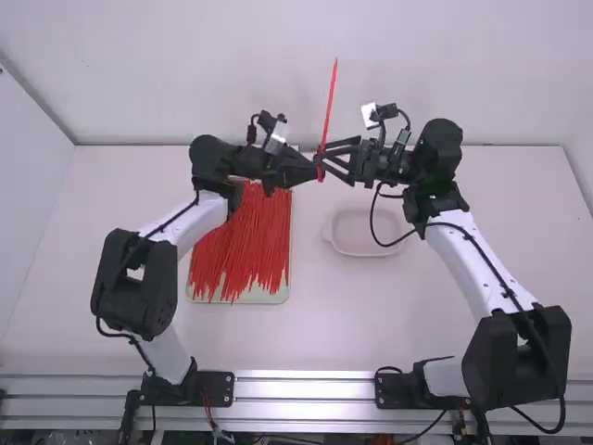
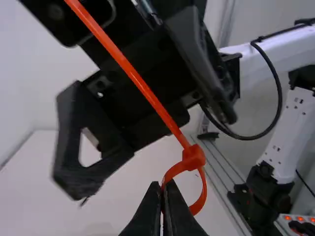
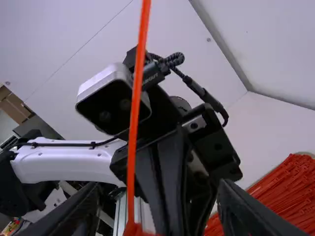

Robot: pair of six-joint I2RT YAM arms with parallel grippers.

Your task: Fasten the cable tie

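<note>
on the left of the worktop (image 1: 74, 241) a white tray (image 1: 283, 298) holds a heap of spare red cable ties (image 1: 243, 246). just right of it, raised above the far middle, the left end effector (image 2: 161, 191) is clenched on the small loop of the orange cable tie (image 2: 138, 81), whose tail already runs through its head and stands upward. the right end effector (image 1: 326, 169) faces it, fingers spread and released, the strap passing between them. a white dish (image 1: 361, 243) sits below.

we judge the pinch on the loop to be thin: a skewed pull could tug it free. closing off-line could miss the strap.
</note>
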